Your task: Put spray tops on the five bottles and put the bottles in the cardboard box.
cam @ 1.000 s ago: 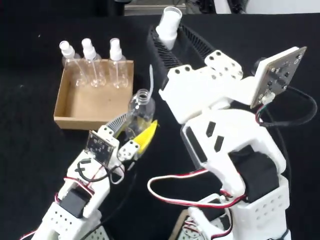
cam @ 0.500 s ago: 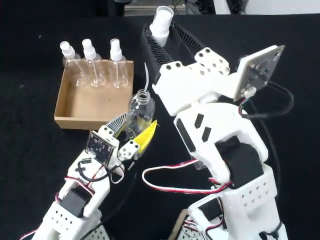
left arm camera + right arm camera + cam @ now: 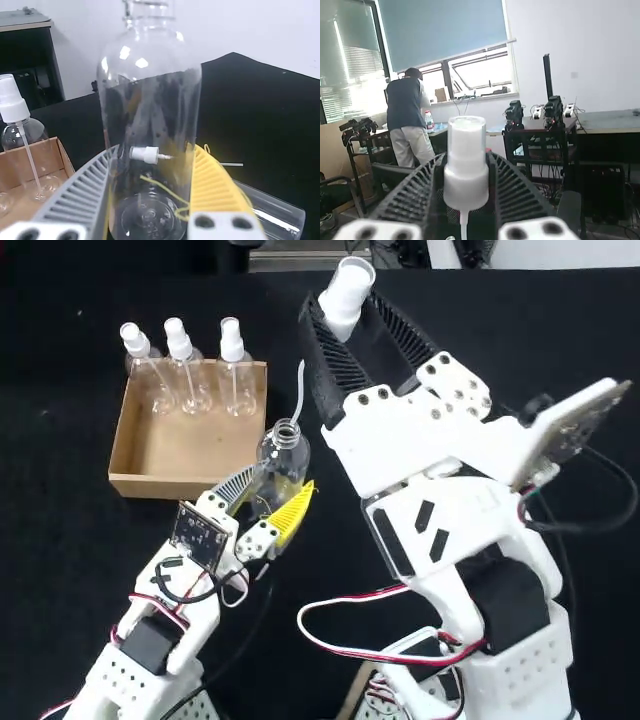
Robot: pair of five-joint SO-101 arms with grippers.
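High view: grips the open bottle (image 3: 283, 455) upright between the closed grey and yellow jaws of the left gripper (image 3: 278, 482), just beside the near corner of the cardboard box (image 3: 150, 478); pinches a spray top (image 3: 348, 285) in the right gripper (image 3: 345, 310), with the dip tube (image 3: 299, 390) hanging down and its tip near the bottle's mouth, though cannot tell whether directly over it; shows three capped bottles (image 3: 182, 365) upright along the box's far wall. Judged as seating the fourth top. Line the tube tip up over the mouth first; hold the bottle dead still; lower straight, so the thin tube threads in rather than buckling on the rim; only then press or twist home.

Left wrist view: confirms jaws clamped on the bottle's lower body; beyond, a bare bottle (image 3: 272, 212) lying on its side, and, seen through the clear wall, what looks like a loose spray top (image 3: 145, 154) beside it.

Right wrist view: looks along jaws pressed against the spray top's collar, nozzle upward.

Underneath, a black cloth (image 3: 60, 540) – matte, likely grippy enough for standing bottles; behind, a white wall (image 3: 260, 25), a window (image 3: 445, 30) with its blind down, desks (image 3: 600, 120) with equipment.
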